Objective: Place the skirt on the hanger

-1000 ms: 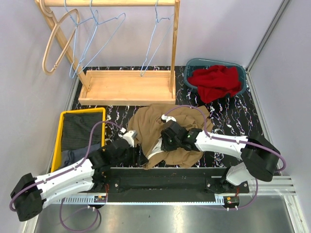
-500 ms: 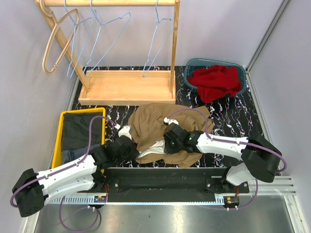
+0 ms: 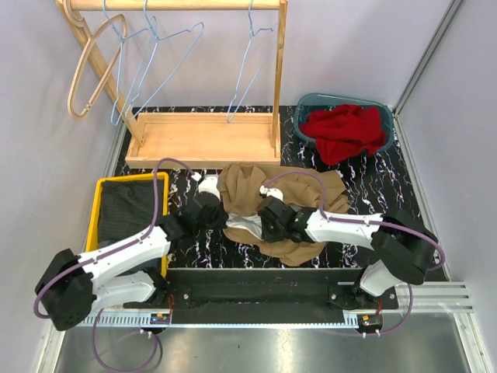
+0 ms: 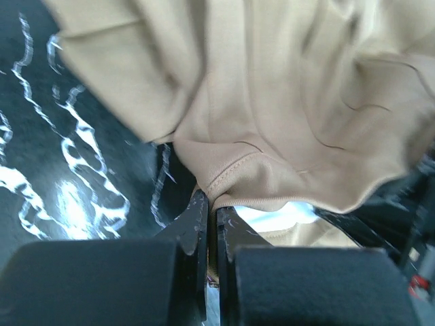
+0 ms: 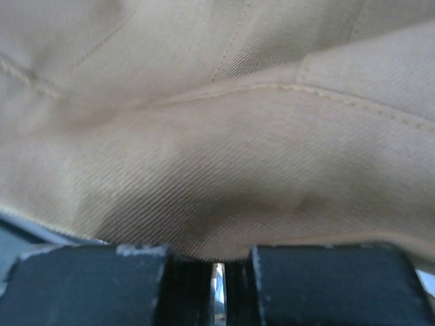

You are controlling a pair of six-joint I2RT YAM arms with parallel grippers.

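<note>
— Overhead?
— I see the tan skirt bunched mid-table, on the near side of the wooden rack; left gripper at its left edge, right gripper on its middle.
— Left wrist?
— My left gripper is pinched tight on the skirt's stitched hem, above the marbled table.
— Right wrist?
— Right gripper nearly closed, a skirt fold nipped between its fingers.

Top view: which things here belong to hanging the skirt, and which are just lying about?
For the job: skirt, hangers, rack, left gripper, right gripper.
Lying about: red cloth, teal basin, yellow bin.
</note>
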